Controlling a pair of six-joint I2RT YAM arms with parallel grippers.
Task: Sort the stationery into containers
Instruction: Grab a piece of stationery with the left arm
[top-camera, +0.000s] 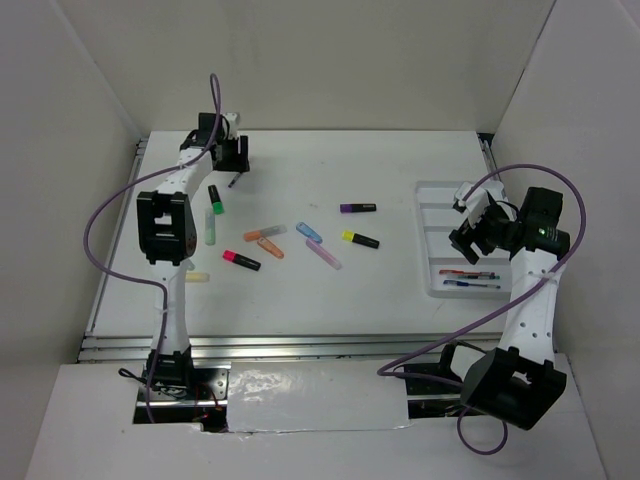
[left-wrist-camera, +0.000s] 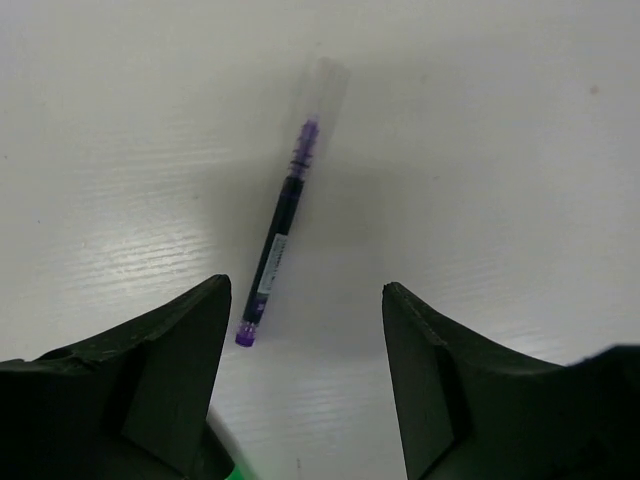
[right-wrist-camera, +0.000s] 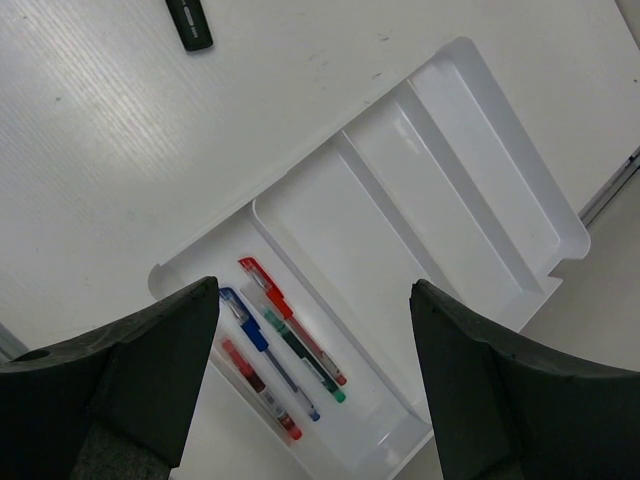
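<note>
- Lying flat on the table (top-camera: 400, 290) toward its far-left corner, the purple pen (left-wrist-camera: 279, 228) sits just ahead of my left claw (left-wrist-camera: 305, 290), and neither finger touches it.
- Its purple butt end shows just beside the tip of my left finger (left-wrist-camera: 170, 370), and the rest of the pen runs out beyond the gap.
- That left claw is spread wide with nothing pinched in it.
- The pen's long axis runs almost straight away from the claw, leaning a little to the right. The butt end is nearest me, the dark barrel is in the middle and the clear cap is farthest.
- From above, the pen (top-camera: 234, 182) is only a short dark sliver just on the near side of the left claw (top-camera: 232, 155), and I cannot read its ends there.
- Only my left wrist view shows the purple tip inside the clear cap.
- Only the overhead view shows the whole of a green-capped highlighter (top-camera: 215, 197) close by, nearer the table's near edge, and the loose markers (top-camera: 323, 254) scattered across the middle.
- My right claw (right-wrist-camera: 315, 290) is also spread and empty, over the white tray (right-wrist-camera: 560, 215).
- The tray (top-camera: 430, 190) lies by the table's right edge, well apart from the purple pen.
- My right wrist view shows thin pens (right-wrist-camera: 292, 320) in red, blue and green lying parallel at one end of the tray.
- Overhead, those thin pens (top-camera: 468, 273) read only as a few fine lines at the tray's near end.
</note>
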